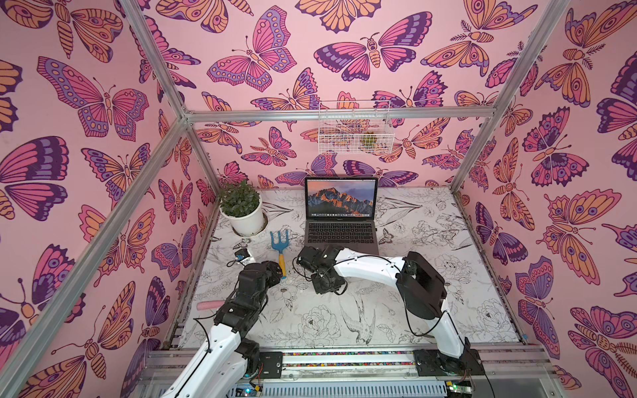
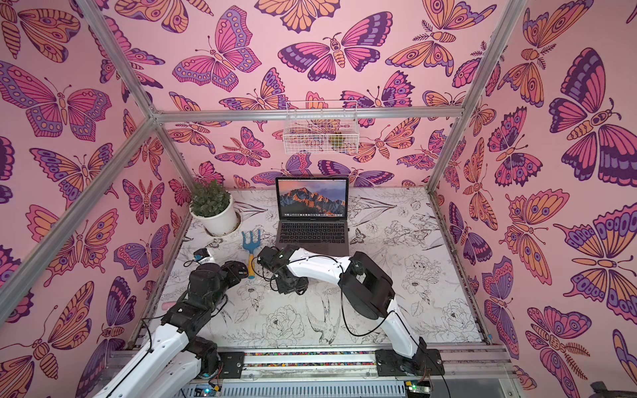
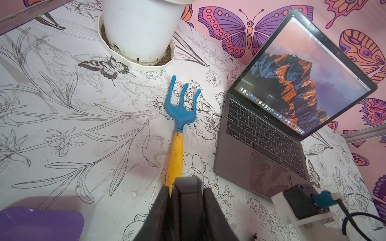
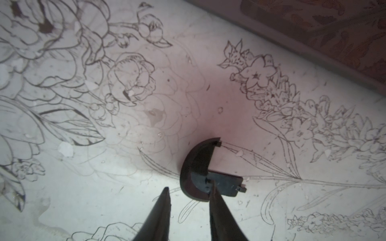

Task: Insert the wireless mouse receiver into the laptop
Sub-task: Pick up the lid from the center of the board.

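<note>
The laptop [image 1: 341, 231] [image 2: 312, 231] stands open at the back middle of the table, its screen showing orange mountains. My left gripper [image 1: 275, 270] [image 3: 186, 188] is shut on a black rounded thing, apparently the wireless mouse [image 3: 187, 181], held above the mat in front of the fork's handle. My right gripper [image 1: 327, 286] [image 4: 189, 186] points down at the mat near the laptop's front left corner, jaws apart. A black half-round lid [image 4: 198, 164] with small tabs lies flat there, with one fingertip [image 4: 213, 194] over its edge. The receiver itself does not show.
A blue garden fork [image 1: 281, 248] [image 3: 177, 125] with a yellow handle lies left of the laptop. A white plant pot [image 1: 243, 213] stands back left. A wire basket [image 1: 355, 127] hangs on the back wall. A pink object [image 1: 210, 305] lies at the table's left edge.
</note>
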